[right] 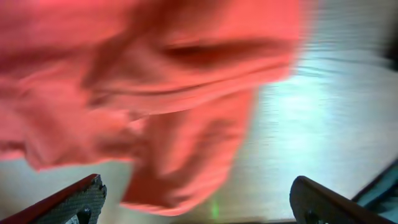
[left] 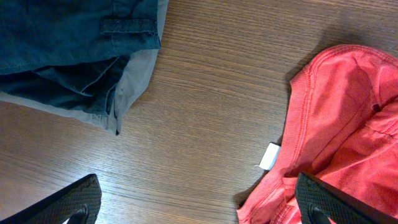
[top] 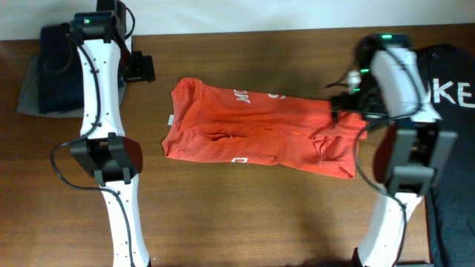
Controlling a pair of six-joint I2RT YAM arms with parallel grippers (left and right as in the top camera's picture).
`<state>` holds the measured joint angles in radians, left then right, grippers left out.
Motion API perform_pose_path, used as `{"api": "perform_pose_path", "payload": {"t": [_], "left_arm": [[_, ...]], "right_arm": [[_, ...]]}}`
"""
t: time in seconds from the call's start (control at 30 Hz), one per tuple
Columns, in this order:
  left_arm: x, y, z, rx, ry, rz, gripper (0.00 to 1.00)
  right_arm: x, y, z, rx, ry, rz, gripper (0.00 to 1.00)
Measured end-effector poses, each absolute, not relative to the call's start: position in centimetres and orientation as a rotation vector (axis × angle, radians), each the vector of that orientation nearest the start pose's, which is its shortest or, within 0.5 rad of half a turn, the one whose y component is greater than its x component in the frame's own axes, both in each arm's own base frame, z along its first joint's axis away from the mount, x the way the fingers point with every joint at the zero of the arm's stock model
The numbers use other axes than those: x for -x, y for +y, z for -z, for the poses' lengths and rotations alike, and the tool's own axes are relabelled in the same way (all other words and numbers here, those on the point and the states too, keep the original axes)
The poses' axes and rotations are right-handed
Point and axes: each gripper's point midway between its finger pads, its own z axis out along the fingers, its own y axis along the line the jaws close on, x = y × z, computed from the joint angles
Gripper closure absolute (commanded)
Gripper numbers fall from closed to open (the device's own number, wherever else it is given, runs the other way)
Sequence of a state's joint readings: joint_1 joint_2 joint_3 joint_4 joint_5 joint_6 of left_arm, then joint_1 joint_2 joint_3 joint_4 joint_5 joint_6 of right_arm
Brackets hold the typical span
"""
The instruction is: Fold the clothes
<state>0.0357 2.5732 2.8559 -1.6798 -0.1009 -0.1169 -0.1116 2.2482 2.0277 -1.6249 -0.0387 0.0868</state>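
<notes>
The orange-red T-shirt (top: 260, 130) lies folded lengthwise across the middle of the wooden table, white lettering showing along its far edge. Its collar end with a small white tag (left: 270, 156) points left. My left gripper (top: 139, 68) is open and empty, off the shirt's far left corner; in the left wrist view (left: 202, 208) its right finger hangs over the shirt's edge (left: 348, 124). My right gripper (top: 343, 100) is open above the shirt's rumpled right end. The right wrist view (right: 199, 202) is blurred, with red cloth (right: 155, 74) beneath and nothing between the jaws.
A pile of dark blue and grey garments (top: 48, 70) lies at the back left corner, also in the left wrist view (left: 68, 50). A black garment with white lettering (top: 453, 89) lies at the right edge. Bare wood (top: 245, 215) lies in front of the shirt.
</notes>
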Motion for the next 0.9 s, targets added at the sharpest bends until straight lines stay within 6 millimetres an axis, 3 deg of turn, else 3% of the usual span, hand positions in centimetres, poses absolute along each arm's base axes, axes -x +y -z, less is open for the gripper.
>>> {"api": "perform_pose_path", "payload": {"t": [0.17, 0.27, 0.37, 0.57, 0.73, 0.9], "left_arm": [[-50.2, 3.5, -14.0, 0.239, 2.951, -0.139, 0.01], [-50.2, 3.5, -14.0, 0.239, 2.951, -0.138, 0.01], [-50.3, 3.5, -14.0, 0.239, 2.951, -0.139, 0.01], [-50.2, 3.5, -14.0, 0.239, 2.952, -0.139, 0.01], [-50.2, 3.5, -14.0, 0.239, 2.955, -0.139, 0.01], [-50.1, 3.5, -14.0, 0.239, 2.956, -0.139, 0.01]], "right_arm": [[-36.7, -9.4, -8.1, -0.638, 3.310, -0.147, 0.00], [-36.5, -10.9, -7.2, -0.692, 3.260, -0.329, 0.02], [-36.6, -10.9, -6.5, -0.648, 3.204, -0.528, 0.01], [-37.6, -8.5, -4.4, -0.419, 3.078, -0.828, 0.01], [-37.5, -7.2, -2.3, -0.333, 3.013, -0.925, 0.01], [-37.8, -6.9, -2.3, -0.278, 2.955, -0.942, 0.01]]}}
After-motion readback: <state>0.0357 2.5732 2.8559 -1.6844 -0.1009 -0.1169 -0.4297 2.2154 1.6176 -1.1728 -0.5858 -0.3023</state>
